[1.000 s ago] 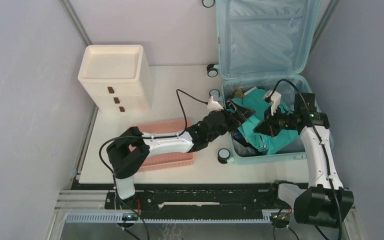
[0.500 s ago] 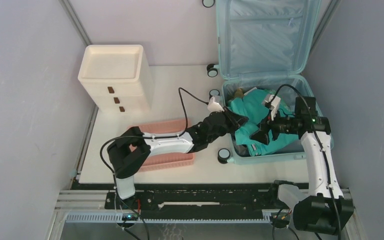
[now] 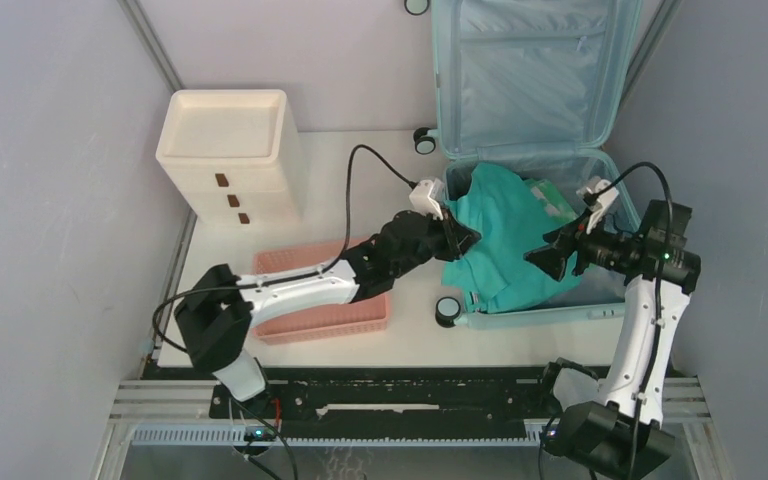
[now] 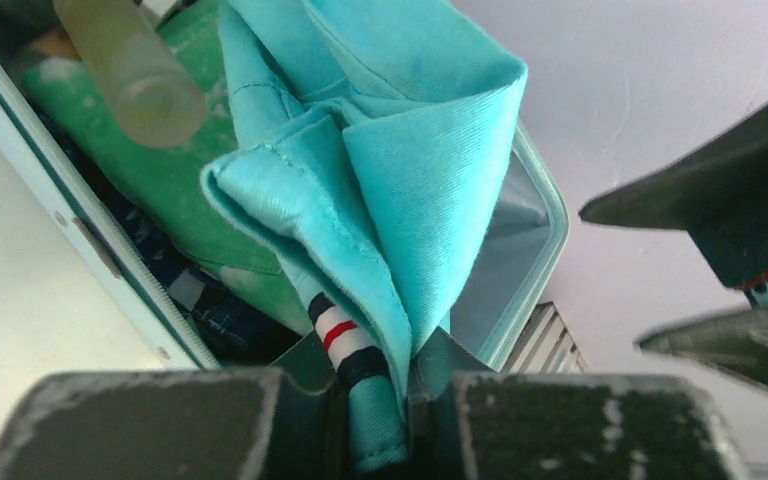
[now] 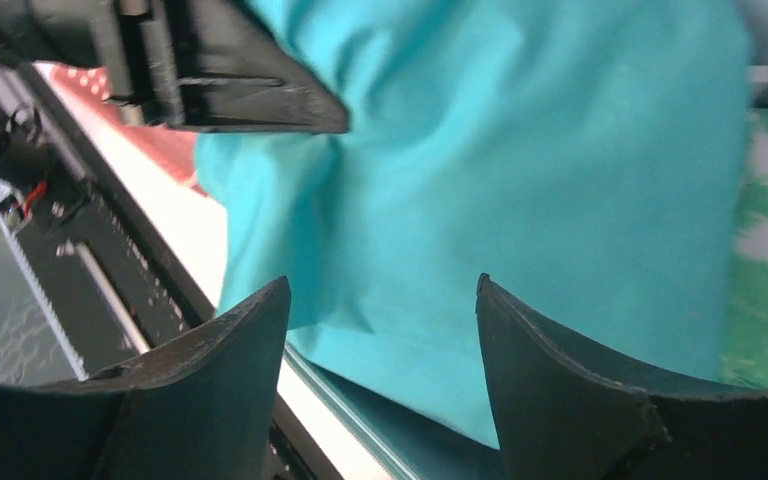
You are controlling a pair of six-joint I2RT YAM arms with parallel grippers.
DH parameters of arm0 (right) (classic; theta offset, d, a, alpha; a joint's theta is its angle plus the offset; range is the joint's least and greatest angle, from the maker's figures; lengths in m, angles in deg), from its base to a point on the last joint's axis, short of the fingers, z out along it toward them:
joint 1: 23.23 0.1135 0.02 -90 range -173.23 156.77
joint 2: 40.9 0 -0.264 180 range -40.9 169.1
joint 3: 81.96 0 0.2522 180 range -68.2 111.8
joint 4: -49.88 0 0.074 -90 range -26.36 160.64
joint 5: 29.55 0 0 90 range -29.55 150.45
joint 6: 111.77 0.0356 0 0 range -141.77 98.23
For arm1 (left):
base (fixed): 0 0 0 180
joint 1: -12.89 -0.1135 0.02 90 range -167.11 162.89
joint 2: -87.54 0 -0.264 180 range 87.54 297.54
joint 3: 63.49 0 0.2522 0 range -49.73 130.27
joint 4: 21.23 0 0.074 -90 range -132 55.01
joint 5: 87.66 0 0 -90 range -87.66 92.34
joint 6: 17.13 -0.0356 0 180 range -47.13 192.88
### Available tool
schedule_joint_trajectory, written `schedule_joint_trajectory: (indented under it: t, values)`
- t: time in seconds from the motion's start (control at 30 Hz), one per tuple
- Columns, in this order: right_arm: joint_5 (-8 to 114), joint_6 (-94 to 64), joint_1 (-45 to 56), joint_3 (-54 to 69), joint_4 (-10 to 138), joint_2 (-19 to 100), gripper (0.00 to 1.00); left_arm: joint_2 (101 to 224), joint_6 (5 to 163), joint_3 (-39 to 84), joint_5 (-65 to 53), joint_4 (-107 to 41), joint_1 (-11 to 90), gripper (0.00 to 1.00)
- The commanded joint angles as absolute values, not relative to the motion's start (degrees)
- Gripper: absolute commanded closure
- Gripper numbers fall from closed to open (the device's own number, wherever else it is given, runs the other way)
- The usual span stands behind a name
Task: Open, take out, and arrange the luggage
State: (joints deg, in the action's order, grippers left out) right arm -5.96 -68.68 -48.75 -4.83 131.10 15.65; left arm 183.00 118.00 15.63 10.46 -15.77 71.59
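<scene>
The luggage lies open at the back right, its lid leaning on the wall and its base packed with clothes. My left gripper is shut on a fold of a teal garment, which hangs lifted over the base's left rim. In the left wrist view the garment and its striped trim are pinched in the gripper, above the luggage rim. My right gripper stands open just right of the garment. From the right wrist the gripper holds nothing, with the teal garment beyond it.
A cream drawer cabinet stands at the back left. A shallow pink basket lies under my left arm. Green patterned clothes and a translucent bottle remain in the luggage. Walls close in on both sides.
My left gripper has shut on the teal garment and raised it toward the left rim. My right gripper has let go, opened and drawn back to the right.
</scene>
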Motion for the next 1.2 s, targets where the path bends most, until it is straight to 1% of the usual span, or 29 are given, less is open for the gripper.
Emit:
schedule_joint_trajectory:
  t: [0.0, 0.07, 0.13, 0.3, 0.57, 0.97, 1.17]
  values:
    - [-9.77, -53.87, -53.09, -3.94, 118.89, 12.29, 0.26, 173.03, 104.99, 14.69, 11.29, -16.13, 70.90, 1.00]
    - [-9.62, -50.50, -54.54, -6.01, 114.69, 11.32, 0.26, 170.45, 102.53, 13.91, 11.56, -17.58, 70.84, 1.00]
    - [-9.72, -49.85, -55.30, -7.67, 113.49, 10.68, 0.26, 168.01, 100.20, 13.31, 11.59, -19.64, 70.77, 1.00]
    - [-9.98, -50.77, -56.56, -10.48, 113.30, 9.58, 0.26, 162.10, 97.36, 11.35, 7.89, -23.62, 69.60, 1.00]
    - [-9.94, -51.76, -56.81, -11.68, 113.65, 9.79, 0.26, 151.35, 95.46, 8.94, 3.07, -33.42, 65.42, 1.00]
    - [-10.06, -52.26, -56.55, -12.54, 113.63, 9.72, 0.26, 137.57, 90.32, 10.74, 2.78, -51.62, 59.31, 1.00]
    - [-9.74, -52.47, -56.32, -12.72, 113.71, 9.84, 0.26, 133.12, 89.48, 11.38, -4.35, -57.89, 53.15, 1.00]
